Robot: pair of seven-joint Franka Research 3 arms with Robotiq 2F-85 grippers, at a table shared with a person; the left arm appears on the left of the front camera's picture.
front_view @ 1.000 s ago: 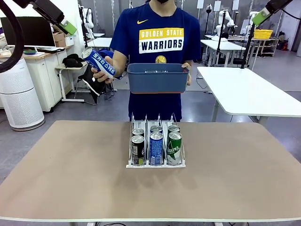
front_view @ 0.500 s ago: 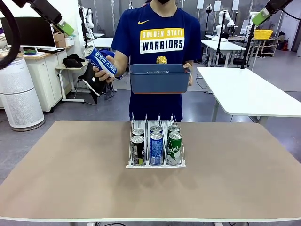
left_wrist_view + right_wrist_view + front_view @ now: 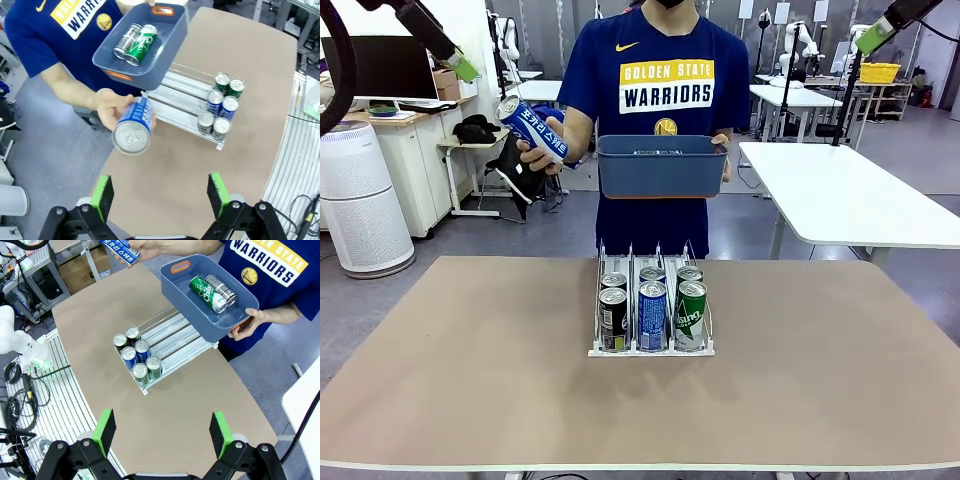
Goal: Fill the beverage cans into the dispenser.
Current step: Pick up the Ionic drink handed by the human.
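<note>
1. You have six beverage cans (image 3: 652, 315) loaded at the dispenser (image 3: 650, 352) front, centre frame, on the bench (image 3: 470, 380); the rear lanes are bare.
2. Left to load: a blue-and-white can (image 3: 532, 128) in the person's hand (image 3: 540, 158), upper left, and two more cans (image 3: 134, 42) in the dark blue bin (image 3: 658, 170).
3. Left claw (image 3: 160, 184) and right claw (image 3: 162, 427) are both spread wide and empty.

Partly filled dispenser (image 3: 182, 342) on the desk (image 3: 200, 400)
6 cans (image 3: 134, 357) stand at its left end, centre frame. Upper right, a person's hand (image 3: 248, 320) holds a blue bin (image 3: 187, 302) with 2 cans (image 3: 212, 290) lying inside. Upper left, another hand (image 3: 150, 247) grips a blue-and-white can (image 3: 119, 250). At the bottom edge, the right tool (image 3: 162, 419) gapes empty.
</note>
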